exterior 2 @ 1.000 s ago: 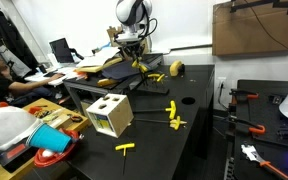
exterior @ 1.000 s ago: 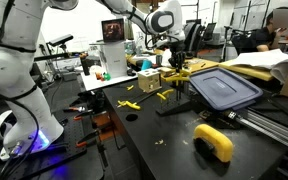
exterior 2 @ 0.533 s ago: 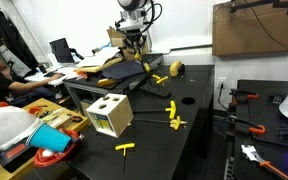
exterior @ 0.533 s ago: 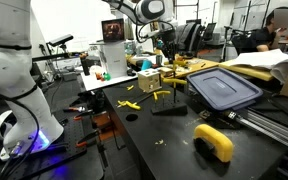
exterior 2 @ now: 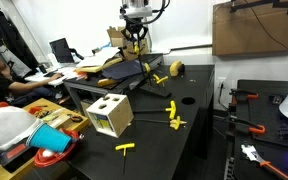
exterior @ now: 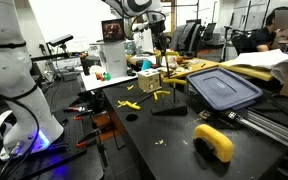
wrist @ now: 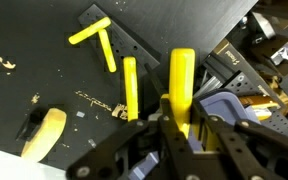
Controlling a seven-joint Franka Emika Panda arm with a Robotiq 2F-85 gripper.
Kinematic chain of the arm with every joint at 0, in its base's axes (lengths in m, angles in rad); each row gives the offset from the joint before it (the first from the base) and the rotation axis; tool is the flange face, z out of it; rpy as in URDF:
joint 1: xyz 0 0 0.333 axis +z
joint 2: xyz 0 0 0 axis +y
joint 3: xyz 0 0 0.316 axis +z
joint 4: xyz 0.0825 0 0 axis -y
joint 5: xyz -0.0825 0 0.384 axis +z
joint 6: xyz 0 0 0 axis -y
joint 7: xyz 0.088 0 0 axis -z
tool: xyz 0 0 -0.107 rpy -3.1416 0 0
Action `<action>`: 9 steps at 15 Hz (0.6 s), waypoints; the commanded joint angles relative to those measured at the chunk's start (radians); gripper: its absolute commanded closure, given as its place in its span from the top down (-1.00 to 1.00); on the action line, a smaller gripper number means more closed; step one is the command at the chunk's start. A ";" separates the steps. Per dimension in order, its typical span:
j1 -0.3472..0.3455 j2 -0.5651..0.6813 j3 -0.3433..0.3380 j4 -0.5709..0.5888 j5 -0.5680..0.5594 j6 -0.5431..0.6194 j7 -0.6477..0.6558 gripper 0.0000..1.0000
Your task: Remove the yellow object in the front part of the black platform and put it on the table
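My gripper (wrist: 182, 122) is shut on a long yellow object (wrist: 182, 78), which stands upright between the fingers in the wrist view. In both exterior views the gripper (exterior: 159, 52) (exterior 2: 134, 36) hangs high above the table (exterior: 154, 150). The black platform (exterior: 171, 109), a low narrow plate, lies on the table below and to the side of it. In the wrist view a second yellow stick (wrist: 130, 88) and a yellow T-shaped piece (wrist: 97, 38) lie beneath the gripper on the dark surface.
The grey-blue ribbed lid (exterior: 224, 88) lies beside the platform. A curved yellow piece (exterior: 216, 140) sits near the table's front. Loose yellow pieces (exterior: 130, 103) (exterior 2: 172, 112) lie scattered about. There is a wooden block (exterior: 149, 80) behind them.
The gripper has risen away from the black platform with the yellow object in it and has drifted sideways. The black platform on the table moved a little.
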 commanded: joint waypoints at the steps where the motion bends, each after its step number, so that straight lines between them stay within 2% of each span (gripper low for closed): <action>1: -0.020 -0.132 0.025 -0.188 0.060 0.159 -0.106 -0.88; 5: -0.030 -0.186 0.040 -0.354 0.228 0.334 -0.244 -0.88; 9: -0.022 -0.221 0.061 -0.483 0.483 0.470 -0.471 -0.88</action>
